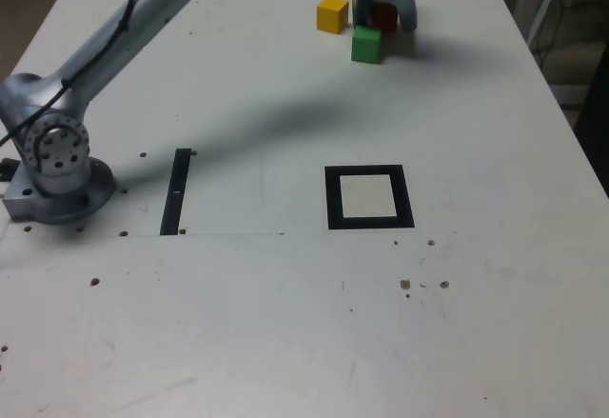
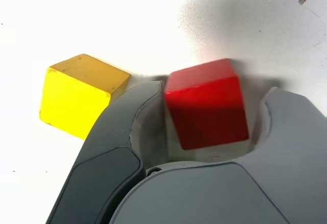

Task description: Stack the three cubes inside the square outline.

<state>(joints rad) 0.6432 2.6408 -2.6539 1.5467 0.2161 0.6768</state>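
The red cube (image 1: 384, 15) (image 2: 207, 106) sits at the far side of the table, between the fingers of my gripper (image 1: 384, 24) (image 2: 214, 91). The jaws stand open and close around it. One finger (image 2: 138, 106) touches the cube's side, while a narrow shadowed gap shows at the other finger (image 2: 291, 122). The yellow cube (image 1: 332, 14) (image 2: 76, 94) rests on the table just outside the gripper, on the exterior view's left. The green cube (image 1: 366, 44) stands in front of the gripper, nearly against it. The square outline (image 1: 331, 199), with its pale centre bare, lies flat mid-table.
A thin black strip (image 1: 176, 191) lies on the table at the exterior view's left of the outline. The arm's base (image 1: 57, 161) stands at the left edge, and the arm reaches across to the far side. Small dark specks dot the near table.
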